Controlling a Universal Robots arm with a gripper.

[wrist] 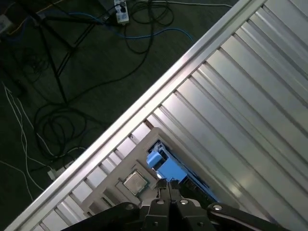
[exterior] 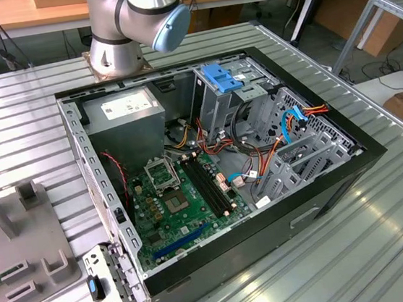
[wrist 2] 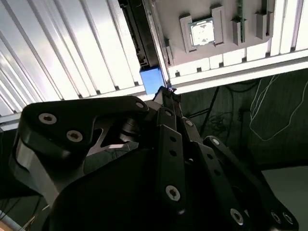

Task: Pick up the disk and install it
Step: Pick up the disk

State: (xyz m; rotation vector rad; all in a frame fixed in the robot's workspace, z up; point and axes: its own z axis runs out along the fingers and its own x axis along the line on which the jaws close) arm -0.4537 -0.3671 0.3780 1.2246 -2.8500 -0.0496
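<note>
The disk [exterior: 109, 287] stands on edge in a grey fixture on the table, outside the exterior view. It shows a black edge in a blue plastic caddy. In both wrist views I look down on its thin edge, blue end [wrist 2: 153, 79] [wrist: 161, 163] towards the table's rim. My gripper [wrist 2: 168, 91] [wrist: 168, 184] is high above it, its black fingers pressed together with nothing visible between them.
Inside the case are a metal drive cage [exterior: 215, 109] with a blue latch [exterior: 220, 76], a grey power-supply box [exterior: 124, 110] and a green motherboard [exterior: 170, 198]. The grey fixture [exterior: 25, 266] holding the disk also holds a chip [wrist 2: 202, 32]. Beyond the table edge [wrist: 144, 103], cables lie on the floor.
</note>
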